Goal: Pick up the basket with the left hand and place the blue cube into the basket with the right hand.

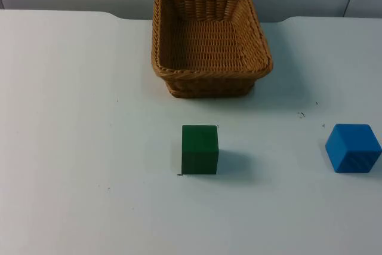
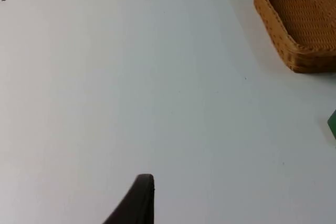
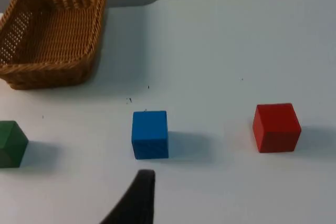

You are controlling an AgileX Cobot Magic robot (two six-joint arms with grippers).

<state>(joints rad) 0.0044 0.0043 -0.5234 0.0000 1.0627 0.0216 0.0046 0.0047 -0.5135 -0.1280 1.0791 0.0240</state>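
Three cubes, one green (image 1: 200, 149), one blue and one red, sit on the white worktop (image 1: 71, 147) before the brown woven wicker basket (image 1: 210, 41). Left gripper (image 2: 137, 203): fingers' state unclear, basket well apart. Right gripper (image 3: 137, 199): likewise unclear, near blue cube, red cube (image 3: 276, 127) beside.

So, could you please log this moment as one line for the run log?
wicker basket: on table, untouched | blue cube: on table, between green cube and red cube | nothing grasped
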